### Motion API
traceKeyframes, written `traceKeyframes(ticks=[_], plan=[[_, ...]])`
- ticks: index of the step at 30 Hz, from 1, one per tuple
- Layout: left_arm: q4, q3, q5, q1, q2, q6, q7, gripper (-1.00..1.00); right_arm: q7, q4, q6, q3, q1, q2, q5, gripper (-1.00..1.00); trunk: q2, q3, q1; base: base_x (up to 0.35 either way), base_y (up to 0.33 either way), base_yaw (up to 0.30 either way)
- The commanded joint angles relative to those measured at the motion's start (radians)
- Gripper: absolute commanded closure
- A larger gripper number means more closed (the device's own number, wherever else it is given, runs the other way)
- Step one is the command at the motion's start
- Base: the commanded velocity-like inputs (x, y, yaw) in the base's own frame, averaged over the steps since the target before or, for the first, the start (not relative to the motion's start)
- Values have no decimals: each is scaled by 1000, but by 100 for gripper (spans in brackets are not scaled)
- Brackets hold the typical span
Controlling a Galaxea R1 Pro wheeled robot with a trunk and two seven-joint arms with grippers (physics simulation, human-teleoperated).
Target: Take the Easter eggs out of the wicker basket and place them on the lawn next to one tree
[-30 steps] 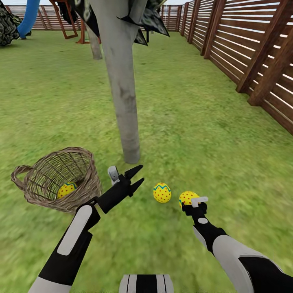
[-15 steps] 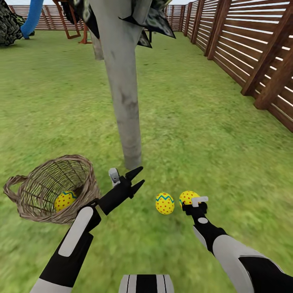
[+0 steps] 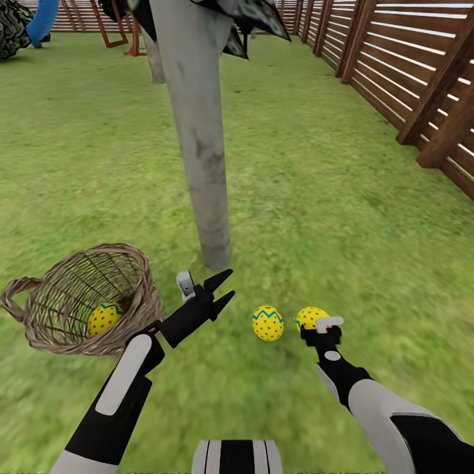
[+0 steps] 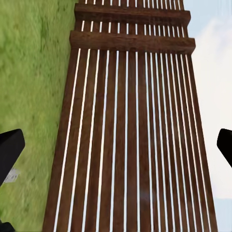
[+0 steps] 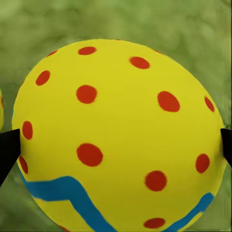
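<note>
One egg is flanked by the fingers of the right tool, low over the lawn; whether it is clamped cannot be told, though the dark fingertips sit at its sides in the right wrist view. A second egg stands just beside it, long axis upright. The third egg lies in the wicker basket, tipped towards the robot. The left tool is spread apart, empty, between basket and tree. Open grass extends rightward to the slatted fence.
</note>
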State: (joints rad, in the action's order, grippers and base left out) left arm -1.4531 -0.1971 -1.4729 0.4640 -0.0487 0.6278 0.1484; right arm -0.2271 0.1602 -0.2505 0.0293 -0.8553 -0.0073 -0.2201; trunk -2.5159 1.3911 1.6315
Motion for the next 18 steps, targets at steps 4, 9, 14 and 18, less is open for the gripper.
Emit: traceKeyframes(ticks=[4, 9, 14, 18], plan=[[1, 1, -2, 1, 0, 4, 1, -100, -35, -1, 0, -1, -1, -4, -11, 100, -1, 16, 2, 0, 0, 0], [1, -35, 0, 1, 0, 4, -1, -100, -37, -1, -1, -2, -1, -2, -12, 100, -2, 36, 4, 0, 0, 0], [1, -38, 0, 1, 0, 4, -1, -100, -38, 1, -1, 0, -1, -3, -12, 100, -3, 51, 6, 0, 0, 65], [0, -38, -3, 1, 0, 3, 2, -100, -38, 1, -1, 0, -1, -3, -12, 100, -3, 51, 6, 0, 0, 147]])
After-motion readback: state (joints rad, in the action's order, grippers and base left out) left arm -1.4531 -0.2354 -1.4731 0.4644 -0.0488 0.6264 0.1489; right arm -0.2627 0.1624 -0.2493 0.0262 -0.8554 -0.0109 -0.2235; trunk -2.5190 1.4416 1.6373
